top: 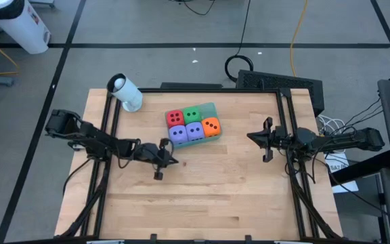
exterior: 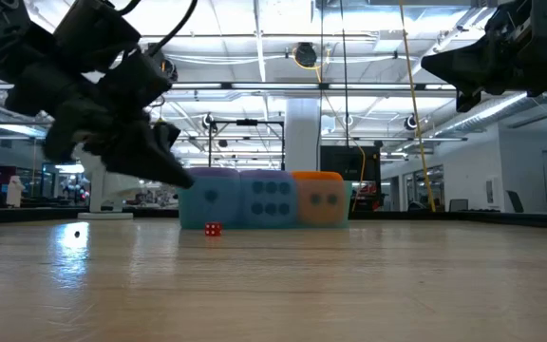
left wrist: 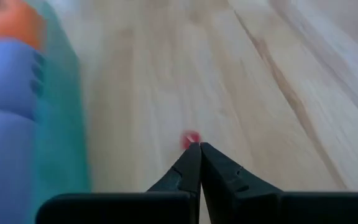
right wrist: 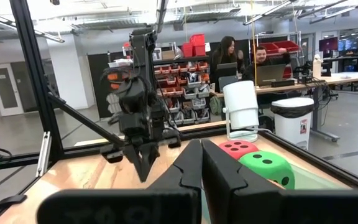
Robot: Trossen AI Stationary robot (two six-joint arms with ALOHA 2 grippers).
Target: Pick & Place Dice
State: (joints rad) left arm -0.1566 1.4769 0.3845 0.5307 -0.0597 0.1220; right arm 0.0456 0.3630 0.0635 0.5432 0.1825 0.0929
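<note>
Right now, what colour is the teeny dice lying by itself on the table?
Red. The tiny die shows best in the low view, lying on the wood in front of the big cubes.

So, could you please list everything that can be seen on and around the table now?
dice: five; red, green, orange, two purple-blue; packed together on the tray
tray: one, teal, far middle of the table
tiny die: one, red, on bare wood in front of the tray
white cylinder: one, far left corner of the table
table: one, light wood, black frame
people: two, seated at a desk in the room behind
left gripper: dark, jaws shut, just above the tiny die
right gripper: dark, jaws shut, waiting over the table's right side
</note>
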